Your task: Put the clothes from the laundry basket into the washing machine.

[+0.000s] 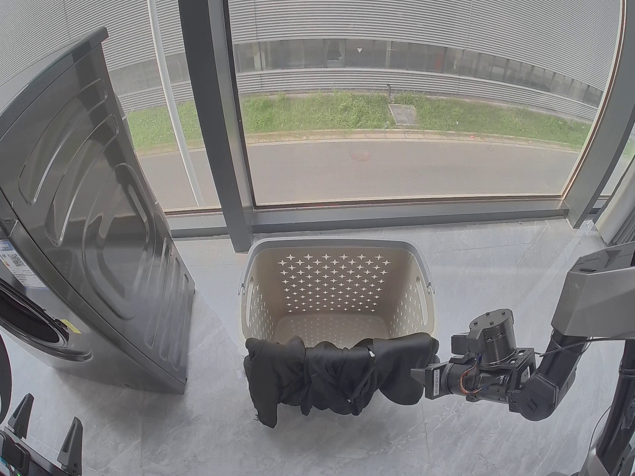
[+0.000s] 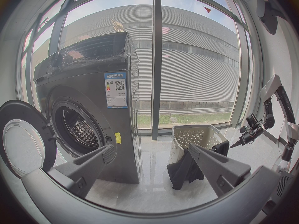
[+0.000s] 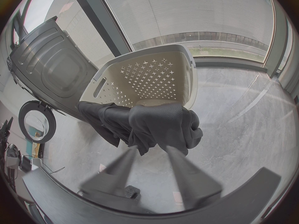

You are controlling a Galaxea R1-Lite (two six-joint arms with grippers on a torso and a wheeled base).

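A cream laundry basket (image 1: 337,242) stands on the floor by the window. Black clothes (image 1: 331,375) hang in a bunch over its near rim. My right gripper (image 1: 417,375) is open at the right end of the clothes. In the right wrist view its fingertips (image 3: 134,150) reach the lower edge of the dark clothes (image 3: 155,125), just under the basket (image 3: 146,52). The grey washing machine (image 1: 99,233) stands to the left, with its round door (image 2: 23,139) swung open and its drum (image 2: 79,129) exposed. My left gripper (image 1: 46,431) is open, low at the left, near the machine's front.
A dark window pillar (image 1: 211,100) rises behind the basket's left corner. A low sill (image 1: 397,216) runs along the glass. Bare marble floor (image 1: 503,279) lies to the right of the basket, and in front of it between the basket and the machine.
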